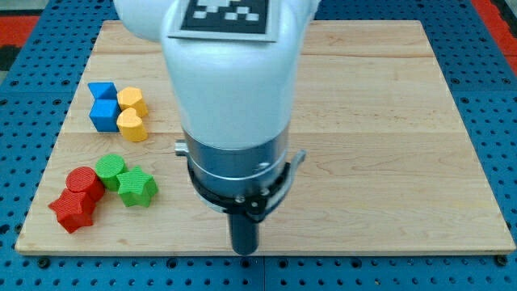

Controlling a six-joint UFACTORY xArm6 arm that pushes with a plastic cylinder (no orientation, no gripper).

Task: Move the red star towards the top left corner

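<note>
Red star (72, 210) sits at the view's bottom left of the wooden tabletop (380, 121), close to the lower edge, touching a red cylinder (84, 183) just above and to its right. Beside those: a green cylinder (111, 169) and a green star (137, 187), near but apart from the red star as far as I can tell. Further up the left side is a tight cluster — two blue blocks (103, 107), shapes unclear, and two yellow blocks (132, 113), the lower one heart-like.

No gripper on this rig; nothing opens or closes, only the rod. My tip (244, 250) is at the bottom centre of the view, well apart from every block, to the right of the red star.

Handling judgement: the star looks like a small rigid block, light, likely to slide easily on smooth wood. Nothing to grasp — contact must be a push on a side face. Its points make it prone to rotate if struck off-centre, so aim at the notch or flat on its lower-right side, pushing up and left.

Risk: the red cylinder lies on the upward path and may be carried along; the blue and yellow cluster stands between the star and the top left corner.
</note>
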